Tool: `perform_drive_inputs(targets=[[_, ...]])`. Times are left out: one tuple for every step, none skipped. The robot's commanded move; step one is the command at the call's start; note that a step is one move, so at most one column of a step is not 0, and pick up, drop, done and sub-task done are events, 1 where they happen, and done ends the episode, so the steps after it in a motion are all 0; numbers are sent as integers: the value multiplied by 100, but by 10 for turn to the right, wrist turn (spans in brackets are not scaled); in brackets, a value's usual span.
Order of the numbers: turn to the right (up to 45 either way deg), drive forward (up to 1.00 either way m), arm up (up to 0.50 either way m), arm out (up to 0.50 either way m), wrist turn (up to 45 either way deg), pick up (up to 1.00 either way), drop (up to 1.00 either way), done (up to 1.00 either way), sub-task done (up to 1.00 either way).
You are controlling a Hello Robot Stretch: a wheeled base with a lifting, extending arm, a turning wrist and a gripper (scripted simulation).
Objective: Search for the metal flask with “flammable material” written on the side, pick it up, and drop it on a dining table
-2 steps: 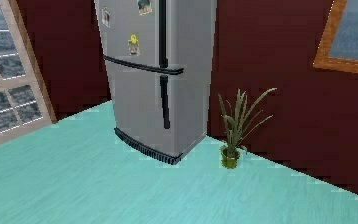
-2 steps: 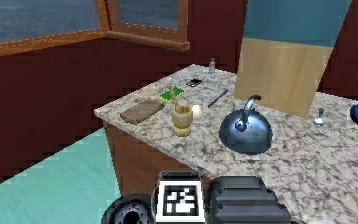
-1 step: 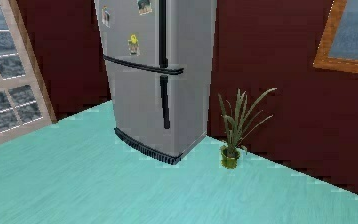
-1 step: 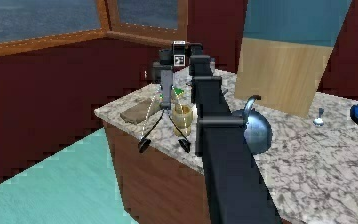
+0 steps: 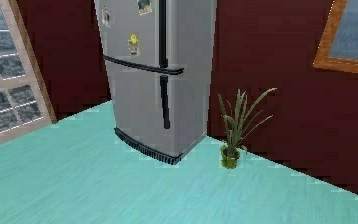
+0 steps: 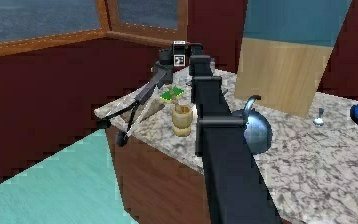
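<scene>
On the speckled stone counter (image 6: 317,165) in the arm side view stands a small tan, round-bodied vessel (image 6: 183,117), just left of the dark arm bar (image 6: 222,140). The gripper (image 6: 125,122) reaches down and left from the two white marker squares (image 6: 179,56), with its thin fingers (image 6: 139,102) ending at the counter's left corner. I cannot tell whether it holds anything. A shiny grey kettle-like pot (image 6: 255,126) with a curved handle sits right of the arm. Something small and green (image 6: 170,95) lies behind the tan vessel.
A grey two-door fridge (image 5: 152,75) stands ahead against dark red walls, with a potted plant (image 5: 234,130) beside it and windows at both sides. The floor (image 5: 97,180) is teal. On the counter a pale wooden board (image 6: 282,70) leans, with a small glass thing (image 6: 318,120) nearby.
</scene>
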Motion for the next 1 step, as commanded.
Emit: perform_drive_inputs(targets=[[0, 0, 0, 0, 450, 0, 0, 0, 0]])
